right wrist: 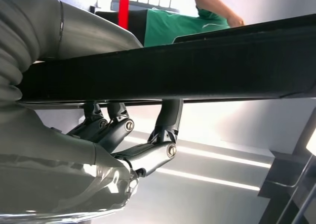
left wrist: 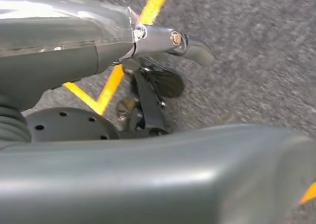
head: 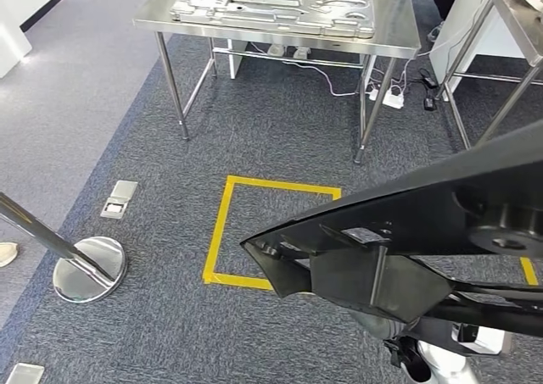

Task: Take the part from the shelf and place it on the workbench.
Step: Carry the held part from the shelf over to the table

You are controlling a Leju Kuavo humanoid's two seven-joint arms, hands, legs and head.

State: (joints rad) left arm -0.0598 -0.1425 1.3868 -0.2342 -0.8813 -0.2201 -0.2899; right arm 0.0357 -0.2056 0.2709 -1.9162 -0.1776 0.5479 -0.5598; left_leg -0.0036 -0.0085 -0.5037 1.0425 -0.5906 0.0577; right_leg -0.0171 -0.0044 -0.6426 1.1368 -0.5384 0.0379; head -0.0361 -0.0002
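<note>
- Half done, by the look of it: the part [head: 410, 231] is off the shelf, carried low before the robot.
- Right hand [right wrist: 123, 135] grips it from beneath; left hand [left wrist: 156, 85] touches it, grip unclear.
- Desk [head: 397, 36] stands well ahead; walking and placing remain.

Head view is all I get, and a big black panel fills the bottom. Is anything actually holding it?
Observer: Yes. The right wrist view shows the right hand holding the black panel, fingers pressed against one face of it.
Visitor: And the other hand?
Observer: The left hand hangs above carpet and a yellow tape line; whether it grips, I cannot tell.
Visitor: Anyone nearby?
Observer: A person in a green shirt, beyond the panel.
</note>
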